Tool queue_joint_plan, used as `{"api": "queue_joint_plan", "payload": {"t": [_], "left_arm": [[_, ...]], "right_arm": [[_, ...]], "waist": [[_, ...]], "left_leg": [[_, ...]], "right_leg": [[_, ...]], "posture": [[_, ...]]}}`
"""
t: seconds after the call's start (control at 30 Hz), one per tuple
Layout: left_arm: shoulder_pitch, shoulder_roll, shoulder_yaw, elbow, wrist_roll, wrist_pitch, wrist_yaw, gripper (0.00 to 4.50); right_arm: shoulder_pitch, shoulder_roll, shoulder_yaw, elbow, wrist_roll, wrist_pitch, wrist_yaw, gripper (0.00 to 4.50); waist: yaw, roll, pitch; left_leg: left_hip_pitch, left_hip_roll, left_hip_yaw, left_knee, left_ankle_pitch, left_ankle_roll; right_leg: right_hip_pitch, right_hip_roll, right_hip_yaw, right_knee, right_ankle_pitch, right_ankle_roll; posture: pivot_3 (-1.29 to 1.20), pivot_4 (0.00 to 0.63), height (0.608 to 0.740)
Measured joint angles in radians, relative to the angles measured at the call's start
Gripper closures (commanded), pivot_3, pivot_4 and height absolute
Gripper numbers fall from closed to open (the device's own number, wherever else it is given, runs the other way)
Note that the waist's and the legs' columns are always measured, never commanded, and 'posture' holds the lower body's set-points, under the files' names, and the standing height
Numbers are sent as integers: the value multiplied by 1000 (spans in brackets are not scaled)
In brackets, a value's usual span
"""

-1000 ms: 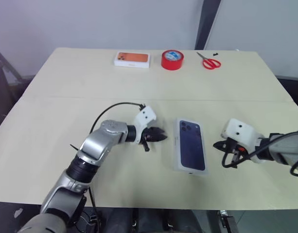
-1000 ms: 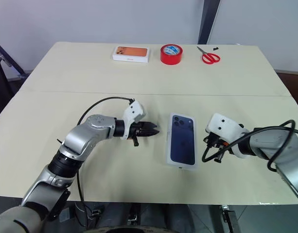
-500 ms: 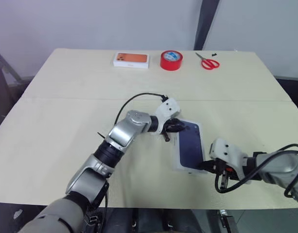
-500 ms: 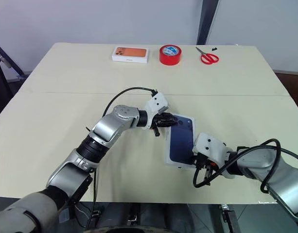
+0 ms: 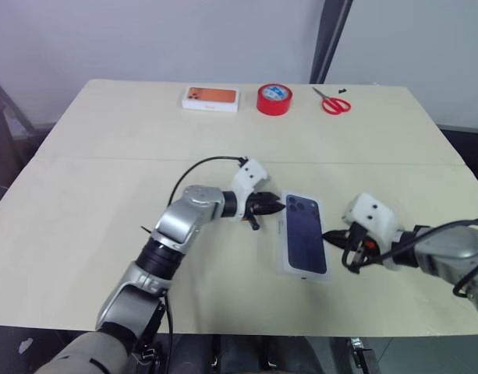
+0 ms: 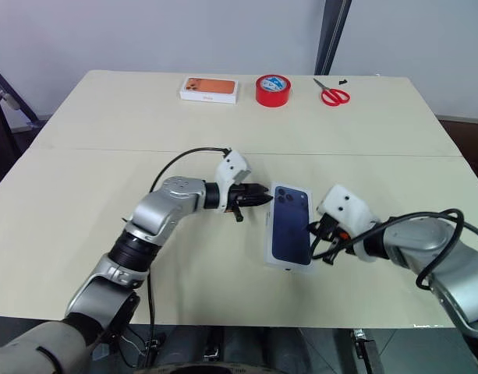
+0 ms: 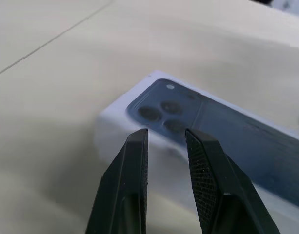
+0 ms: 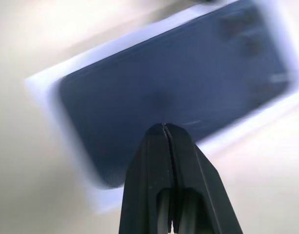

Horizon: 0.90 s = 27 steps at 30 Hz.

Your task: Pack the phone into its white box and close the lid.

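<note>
The phone (image 8: 173,92) is blurred in the right wrist view; the white box (image 7: 266,204) is cut off in the left wrist view.

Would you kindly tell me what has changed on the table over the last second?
The left gripper moved right to the camera corner of the phone, its fingers slightly apart. The right gripper, shut, moved left to the phone's right edge. Half a second ago both reached further over it and have since eased back. Neither holds anything. The phone lies in the white box as before; the printed box, tape and scissors stayed put.

No text, label or number can be read.
</note>
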Motion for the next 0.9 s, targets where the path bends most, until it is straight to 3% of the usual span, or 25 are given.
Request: {"api": "queue_joint_plan", "payload": {"t": [0.23,0.53,0.9], "left_arm": [[88,125,-48,-136,-13,40,-69,3228],[90,83,-105,-144,-12,41,-66,3228],[92,114,-106,-144,-11,41,-66,3228]], "right_arm": [[-19,-6,127,135,-111,-14,-44,4460],[-58,36,182,158,-129,-30,-34,4460],[-58,45,116,95,-73,14,-8,4460]], "waist": [[1,1,0],[0,1,0],[0,1,0]], "left_leg": [[0,-1,0,0,0,-1],[0,-1,0,0,0,0],[0,-1,0,0,0,0]], "right_leg": [[0,-1,0,0,0,0],[0,0,0,0,0,0],[0,0,0,0,0,0]], "posture": [[0,150,719],[0,150,719],[0,150,719]]}}
